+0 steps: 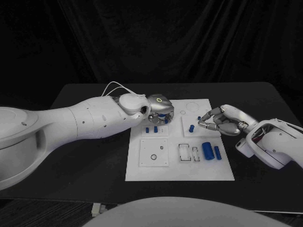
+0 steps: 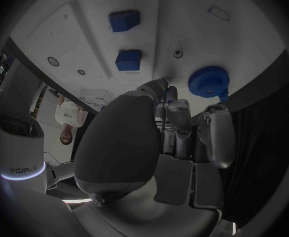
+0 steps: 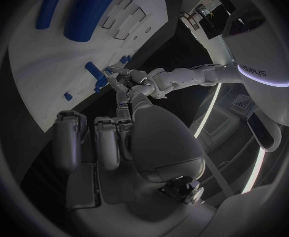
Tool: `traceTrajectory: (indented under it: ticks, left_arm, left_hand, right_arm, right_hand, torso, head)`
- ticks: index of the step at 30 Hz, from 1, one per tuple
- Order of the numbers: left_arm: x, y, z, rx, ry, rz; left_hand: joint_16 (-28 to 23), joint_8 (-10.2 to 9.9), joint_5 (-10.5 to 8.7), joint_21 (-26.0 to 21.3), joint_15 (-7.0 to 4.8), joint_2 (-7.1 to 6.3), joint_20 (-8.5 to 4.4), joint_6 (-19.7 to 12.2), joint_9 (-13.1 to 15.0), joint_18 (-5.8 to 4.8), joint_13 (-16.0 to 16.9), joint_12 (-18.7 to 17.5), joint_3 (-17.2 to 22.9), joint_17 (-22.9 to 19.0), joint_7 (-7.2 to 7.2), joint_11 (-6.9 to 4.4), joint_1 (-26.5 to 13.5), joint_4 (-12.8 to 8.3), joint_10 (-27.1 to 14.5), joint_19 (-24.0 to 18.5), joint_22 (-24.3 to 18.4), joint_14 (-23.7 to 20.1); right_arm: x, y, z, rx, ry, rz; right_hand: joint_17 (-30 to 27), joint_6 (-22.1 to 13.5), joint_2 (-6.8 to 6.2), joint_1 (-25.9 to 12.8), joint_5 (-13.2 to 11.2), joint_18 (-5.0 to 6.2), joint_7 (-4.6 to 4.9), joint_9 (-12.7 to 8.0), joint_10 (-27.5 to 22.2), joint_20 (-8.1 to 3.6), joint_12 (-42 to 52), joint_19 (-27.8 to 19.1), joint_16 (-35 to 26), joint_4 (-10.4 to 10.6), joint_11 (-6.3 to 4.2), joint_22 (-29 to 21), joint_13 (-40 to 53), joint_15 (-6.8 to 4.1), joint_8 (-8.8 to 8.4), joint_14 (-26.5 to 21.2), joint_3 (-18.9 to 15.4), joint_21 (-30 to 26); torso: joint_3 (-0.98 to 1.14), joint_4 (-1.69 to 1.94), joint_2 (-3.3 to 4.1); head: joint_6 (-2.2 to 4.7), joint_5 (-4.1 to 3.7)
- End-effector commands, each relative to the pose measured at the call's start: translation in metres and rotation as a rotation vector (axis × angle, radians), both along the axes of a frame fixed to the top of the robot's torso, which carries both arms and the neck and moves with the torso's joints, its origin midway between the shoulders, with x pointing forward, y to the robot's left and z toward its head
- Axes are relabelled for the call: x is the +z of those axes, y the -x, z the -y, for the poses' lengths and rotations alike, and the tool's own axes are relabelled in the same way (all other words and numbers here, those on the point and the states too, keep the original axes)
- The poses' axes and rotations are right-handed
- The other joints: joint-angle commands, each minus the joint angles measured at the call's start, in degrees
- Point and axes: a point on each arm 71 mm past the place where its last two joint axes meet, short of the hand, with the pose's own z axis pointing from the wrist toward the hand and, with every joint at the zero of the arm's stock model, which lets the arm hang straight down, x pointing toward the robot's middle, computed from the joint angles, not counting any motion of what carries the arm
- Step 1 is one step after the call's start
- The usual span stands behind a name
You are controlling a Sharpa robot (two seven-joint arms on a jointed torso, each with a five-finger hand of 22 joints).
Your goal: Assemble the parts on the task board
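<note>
The white task board lies mid-table. My left hand hovers over its far left part, fingers curled down beside a blue gear; I cannot tell whether they hold it. Two small blue blocks stand just in front of that hand. My right hand reaches in from the board's right edge. Its thumb and a finger meet in the air, clear of a blue peg seen mid-board; the other fingers are curled.
A thick blue cylinder and a slim blue pin lie at the board's near right, beside rectangular slots. A square plate with a ring mark sits at the near left. Black table surrounds the board.
</note>
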Motion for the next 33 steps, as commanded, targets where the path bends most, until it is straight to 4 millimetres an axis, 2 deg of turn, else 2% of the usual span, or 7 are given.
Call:
traceTrajectory:
  ticks: [1, 5, 9, 16, 21, 28, 33]
  left_arm:
    - [0.012, 0.003, -0.003, -0.016, 0.064, 0.063]
    - [0.026, 0.004, -0.011, -0.02, 0.077, 0.086]
    - [0.05, 0.003, -0.02, -0.027, 0.091, 0.123]
    - [0.078, 0.006, -0.038, -0.026, 0.096, 0.157]
    - [0.082, 0.005, -0.048, -0.011, 0.074, 0.146]
    - [0.078, 0.003, -0.05, -0.006, 0.053, 0.125]
    - [0.071, 0.004, -0.052, 0.0, 0.039, 0.103]
  left_hand:
    - [0.29, 0.22, 0.13, 0.25, 0.16, 0.41, 0.11, 0.3, 0.05, -0.91, 0.05, 0.01, -0.11, -0.11, -0.02, -0.12, -0.31, -0.36, 0.46, 1.7, 11.08, 0.29]
    - [0.17, 0.17, -0.49, 0.17, 0.16, 0.21, 0.13, 0.33, 0.06, -0.9, -0.11, -0.47, -0.02, -0.46, -0.11, -0.15, -0.66, -0.32, 0.57, 1.71, 11.06, 0.33]
    - [0.11, 0.03, -1.24, 0.12, 0.11, 0.12, 0.14, 0.22, 0.04, -0.89, -0.24, -0.86, 0.22, -0.7, -0.27, -0.31, -0.88, -0.28, 0.83, 1.71, 11.05, 0.37]
    - [0.04, -0.21, -2.39, -0.14, 0.07, -0.12, 0.17, 0.07, -0.01, -0.84, -0.38, -1.46, 0.95, -1.12, -0.36, -0.43, -0.96, -0.47, 1.52, 1.66, 10.99, 0.37]
    - [-0.16, -0.41, -3.62, -0.31, 0.04, -0.34, 0.18, -0.07, -0.05, -0.81, -0.53, -2.05, 1.36, -1.62, -0.45, -0.42, -1.34, -0.35, 1.57, 1.61, 10.96, 0.24]
    - [-0.3, -0.49, -4.17, -0.47, 0.05, -0.38, 0.19, -0.12, -0.07, -0.79, -0.58, -2.28, 1.54, -1.94, -0.44, -0.46, -1.51, -0.27, 1.62, 1.56, 10.92, 0.15]
    - [-0.31, -0.54, -4.44, -0.49, 0.07, -0.41, 0.2, -0.15, -0.08, -0.79, -0.59, -2.37, 1.62, -2.0, -0.43, -0.46, -1.54, -0.27, 1.66, 1.55, 10.91, 0.13]
  right_arm:
    - [-0.002, 0.001, 0.001, -0.006, 0.008, -0.016]
    - [-0.002, 0.001, 0.002, -0.007, 0.009, -0.017]
    - [-0.002, 0.001, 0.004, -0.008, 0.011, -0.019]
    - [-0.003, 0.001, 0.004, -0.008, 0.014, -0.024]
    - [-0.004, 0.001, 0.004, -0.007, 0.015, -0.031]
    - [-0.005, 0.001, 0.004, -0.006, 0.018, -0.037]
    - [-0.007, 0.001, 0.004, -0.006, 0.019, -0.042]
  right_hand:
    - [15.09, -0.12, -0.29, 0.17, 0.0, -0.2, 0.19, 0.0, 7.06, -0.4, -0.38, 1.64, 0.15, 0.24, -1.37, 12.35, 4.81, -0.39, -0.23, 5.96, 0.04, -0.31]
    - [15.09, -0.1, -0.3, 0.19, 0.0, -0.19, 0.19, 0.0, 7.06, -0.4, -0.38, 1.63, 0.15, 0.24, -1.37, 12.34, 4.81, -0.39, -0.22, 5.96, 0.04, -0.33]
    - [15.09, -0.1, -0.3, 0.19, 0.0, -0.19, 0.19, 0.0, 7.06, -0.4, -0.38, 1.63, 0.15, 0.24, -1.37, 12.34, 4.81, -0.39, -0.22, 5.96, 0.04, -0.33]
    - [15.09, -0.05, -0.31, 0.22, 0.0, -0.18, 0.18, 0.01, 7.06, -0.39, -0.38, 1.6, 0.15, 0.23, -1.37, 12.33, 4.81, -0.38, -0.19, 5.96, 0.05, -0.37]
    - [15.09, -0.05, -0.31, 0.22, 0.0, -0.18, 0.18, 0.01, 7.06, -0.39, -0.38, 1.6, 0.15, 0.23, -1.37, 12.33, 4.81, -0.38, -0.19, 5.96, 0.05, -0.37]
    - [15.09, -0.05, -0.31, 0.22, 0.0, -0.18, 0.18, 0.01, 7.06, -0.39, -0.38, 1.6, 0.15, 0.23, -1.37, 12.33, 4.81, -0.38, -0.19, 5.96, 0.05, -0.37]
    - [15.09, 0.01, -0.32, 0.27, 0.0, -0.16, 0.16, 0.03, 7.06, -0.39, -0.38, 1.56, 0.15, 0.22, -1.38, 12.3, 4.81, -0.38, -0.15, 5.96, 0.06, -0.45]
  torso:
    - [0.01, 0.04, 0.01]
    - [-0.02, 0.11, -0.05]
    - [-0.05, 0.2, -0.12]
    - [0.0, 0.11, -0.07]
    - [0.02, 0.04, 0.01]
    - [0.05, 0.05, -0.05]
    - [-0.03, 0.18, 0.04]
  head:
    - [-0.01, 0.25]
    - [-0.01, 0.13]
    - [-0.01, 0.06]
    - [-0.01, 0.15]
    - [-0.01, 0.59]
    - [-0.01, 0.14]
    - [-0.01, 0.01]
